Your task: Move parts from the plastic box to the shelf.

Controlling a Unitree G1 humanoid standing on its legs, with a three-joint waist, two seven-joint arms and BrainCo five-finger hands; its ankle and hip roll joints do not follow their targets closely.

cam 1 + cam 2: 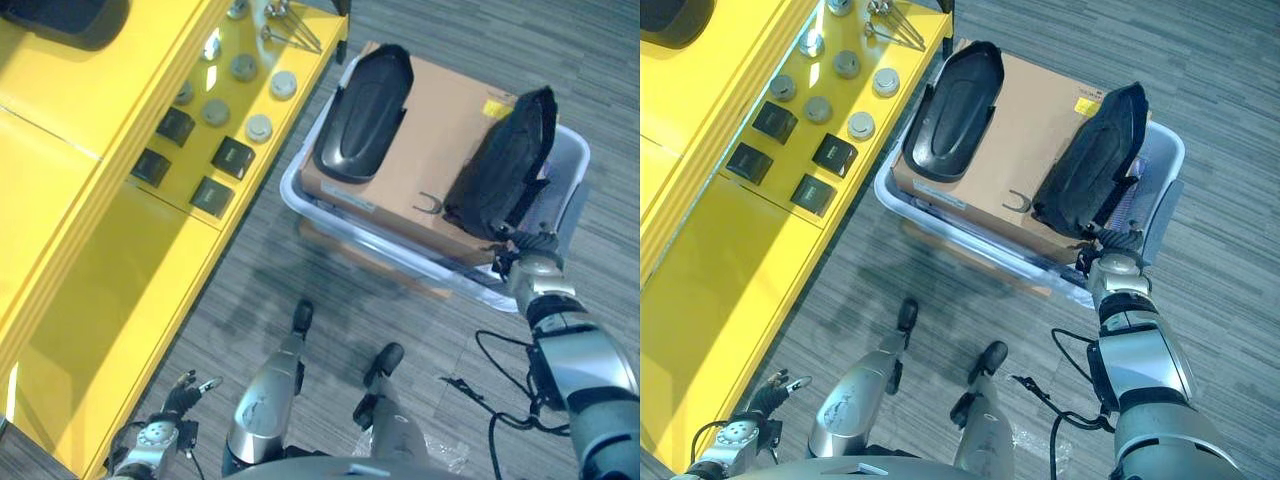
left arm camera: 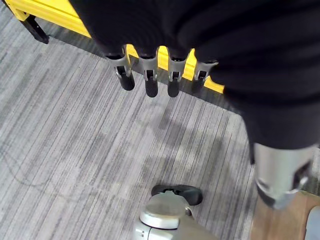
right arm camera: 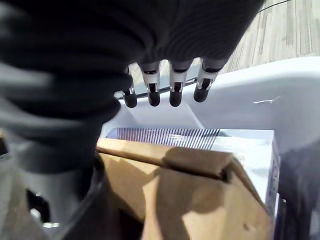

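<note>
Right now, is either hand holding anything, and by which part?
Nothing is held. The left hand hangs open over the floor; the right hand is open above the plastic box.

Two black parts (image 1: pixel 365 112) (curved shells), atop cardboard, in plastic box (image 1: pixel 572 150)

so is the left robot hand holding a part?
No. The left robot hand hangs over bare carpet, fingers straight and holding nothing.

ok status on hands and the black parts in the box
Right hand open at plastic box rim, beside near black part. Left hand open, idle by yellow shelf. Both parts on cardboard box. Nothing blocking.
</note>
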